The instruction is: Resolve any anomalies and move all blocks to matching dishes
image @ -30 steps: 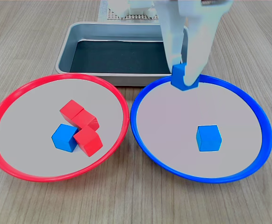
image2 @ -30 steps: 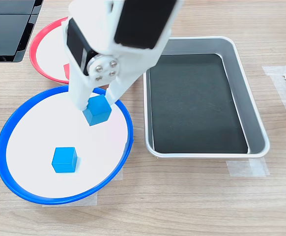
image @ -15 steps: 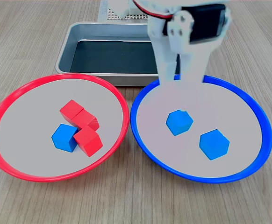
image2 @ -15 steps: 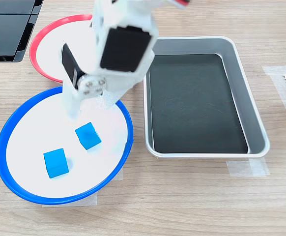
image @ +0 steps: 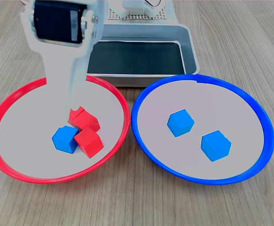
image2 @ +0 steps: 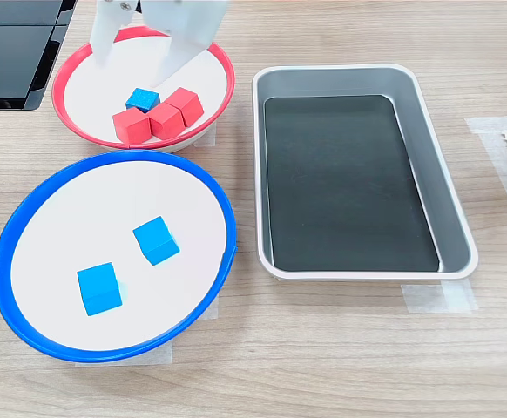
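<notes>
Hovering over the red-rimmed dish (image: 109, 89), the tool (image2: 140, 48) hangs w/ fingers spread wide, gripping nothing, above the block cluster, probably because one blue block (image: 65, 138) sits there wrongly, touching the three red blocks (image: 87, 133). That's the anomaly left, judging by colour. The other two blue blocks (image: 181, 122) lie apart in the blue-rimmed dish (image: 146, 94), already matched. The grey metal tray (image2: 428, 139) behind is bare of blocks. Tight packing against red neighbours may make pinching the stray tricky on this wooden surface (image: 137, 202).

Grey metal tray (image2: 428, 174) with black floor on wooden table (image2: 341, 357), tape strip (image2: 435, 298) at its corner.
</notes>
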